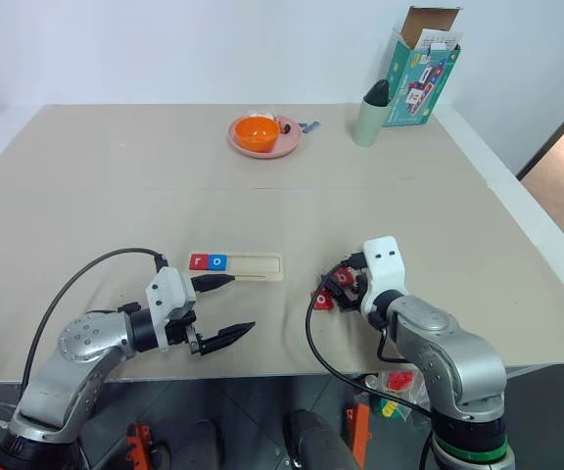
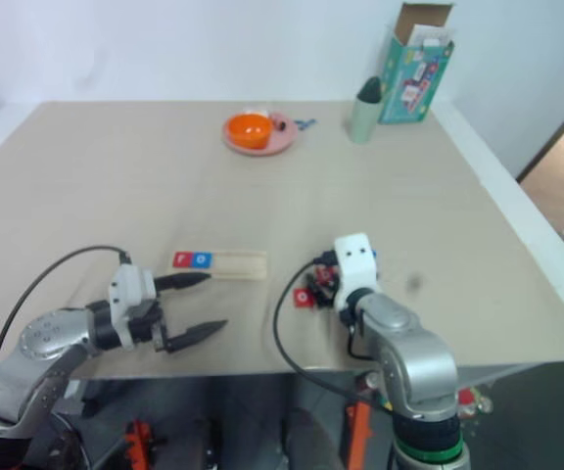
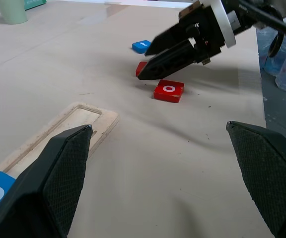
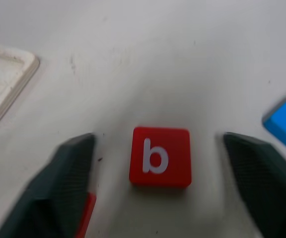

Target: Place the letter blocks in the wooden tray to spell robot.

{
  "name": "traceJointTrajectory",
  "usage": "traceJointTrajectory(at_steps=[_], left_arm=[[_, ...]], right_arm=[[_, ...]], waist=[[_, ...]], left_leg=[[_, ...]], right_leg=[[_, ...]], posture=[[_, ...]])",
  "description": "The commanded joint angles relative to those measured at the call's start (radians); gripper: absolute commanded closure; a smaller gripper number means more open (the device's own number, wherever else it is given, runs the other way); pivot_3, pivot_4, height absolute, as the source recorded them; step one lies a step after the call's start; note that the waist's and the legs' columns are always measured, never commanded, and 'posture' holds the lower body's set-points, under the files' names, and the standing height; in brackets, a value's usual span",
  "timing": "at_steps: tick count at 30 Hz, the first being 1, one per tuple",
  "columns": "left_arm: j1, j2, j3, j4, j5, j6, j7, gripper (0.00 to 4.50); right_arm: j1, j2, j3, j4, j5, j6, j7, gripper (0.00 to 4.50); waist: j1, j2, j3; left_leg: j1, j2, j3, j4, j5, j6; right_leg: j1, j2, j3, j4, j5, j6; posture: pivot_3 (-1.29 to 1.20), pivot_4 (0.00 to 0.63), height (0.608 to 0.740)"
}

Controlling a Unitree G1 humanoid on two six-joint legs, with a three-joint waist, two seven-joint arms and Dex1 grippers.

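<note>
Red b block (image 4: 160, 156), between right tool (image 4: 158, 183) fingers

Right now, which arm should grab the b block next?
The right. Its right gripper is open with the red b block lying between its fingers, apart from both. The left gripper hangs open by the wooden tray, away from the loose blocks.
</note>
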Motion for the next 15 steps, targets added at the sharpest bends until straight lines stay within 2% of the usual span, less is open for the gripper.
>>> traceJointTrajectory(at_steps=[1, 4, 7, 11, 15], left_arm=[[-0.003, 0.005, 0.003, -0.031, 0.003, -0.007, 0.003, 0.0], [-0.013, 0.0, -0.006, -0.021, 0.009, -0.015, -0.001, 0.0], [-0.025, -0.004, -0.013, -0.01, 0.013, -0.022, -0.008, 0.0], [-0.035, -0.011, -0.018, -0.004, 0.017, -0.03, -0.011, 0.0], [-0.035, -0.013, -0.012, -0.018, 0.013, -0.027, -0.006, 0.0]], right_arm=[[-0.112, -0.109, -0.086, 0.015, 0.073, -0.062, 0.134, 0.02], [-0.17, -0.253, -0.098, 0.136, 0.133, -0.197, 0.34, 0.02], [-0.203, -0.408, -0.021, 0.289, 0.11, -0.447, 0.593, 0.02], [-0.244, -0.484, 0.058, 0.519, 0.097, -0.746, 0.883, 0.02], [-0.313, -0.514, 0.155, 0.78, 0.039, -1.047, 1.159, 0.02]], waist=[[0.0, 0.001, 0.001], [0.0, 0.0, 0.0], [0.0, 0.0, 0.001], [0.0, 0.0, 0.0], [0.0, 0.001, 0.001]], left_leg=[[0.0, 0.0, 0.001, 0.0, 0.0, 0.0], [0.0, -0.001, 0.0, 0.001, 0.0, 0.0], [0.0, -0.001, 0.0, 0.0, 0.0, 0.0], [0.0, -0.001, 0.001, -0.001, -0.002, 0.003], [0.0, 0.0, 0.0, -0.002, -0.003, 0.005]], right_leg=[[0.0, 0.0, 0.001, 0.0, 0.0, 0.0], [0.001, -0.001, 0.001, -0.002, 0.0, 0.0], [0.003, 0.0, -0.001, -0.006, 0.0, 0.0], [0.004, 0.0, 0.0, -0.009, 0.001, 0.002], [0.004, 0.0, -0.001, -0.009, 0.004, 0.007]], posture=[[0.0, 0.15, 0.74], [0.0, 0.15, 0.74], [0.0, 0.15, 0.74], [0.0, 0.15, 0.74], [0.0, 0.15, 0.74]])
